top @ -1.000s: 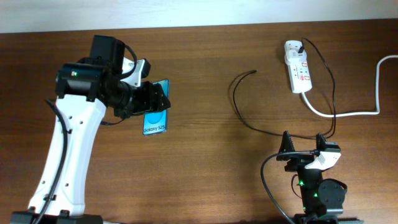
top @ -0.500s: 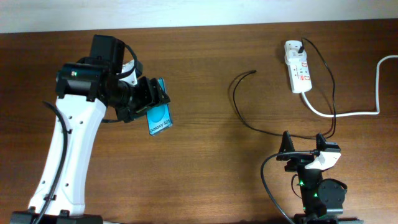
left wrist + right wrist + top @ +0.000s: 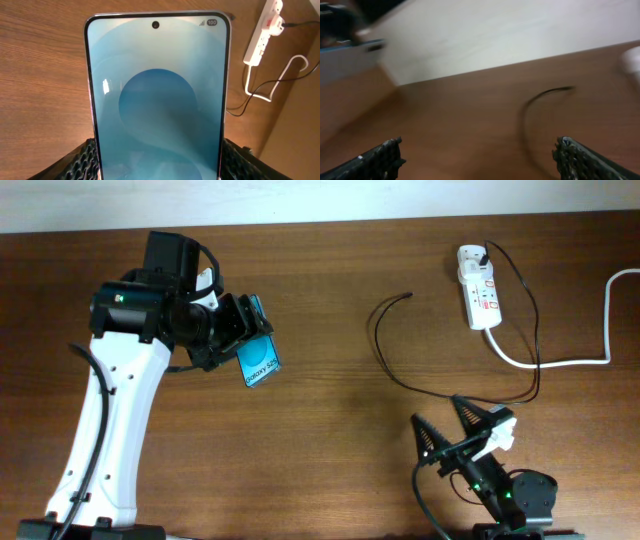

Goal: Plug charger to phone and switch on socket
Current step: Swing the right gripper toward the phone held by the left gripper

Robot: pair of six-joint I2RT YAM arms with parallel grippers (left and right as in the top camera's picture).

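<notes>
The phone (image 3: pixel 259 361), with its cyan-blue screen, is held off the table by my left gripper (image 3: pixel 243 340), which is shut on its middle. In the left wrist view the phone (image 3: pixel 157 95) fills the frame, and the gripper (image 3: pixel 160 172) has a pad (image 3: pixel 80 161) against each long edge. The charger cable (image 3: pixel 378 345) loops across the table, its plug tip (image 3: pixel 408 295) lying free. The white socket (image 3: pixel 478 298) lies at the back right. My right gripper (image 3: pixel 441 416) is open and empty near the front edge, a short way from the cable. Its blurred view shows the cable (image 3: pixel 540 97) ahead of the gripper (image 3: pixel 480 157).
A thick white cord (image 3: pixel 560 361) runs from the socket to the right table edge. The black cable passes close in front of the right arm and up to the socket's far end. The socket (image 3: pixel 262 32) and its cords also show behind the phone.
My left gripper has turned the phone and carried it slightly right. The right arm has swung its open gripper to the left, towards the cable loop.
</notes>
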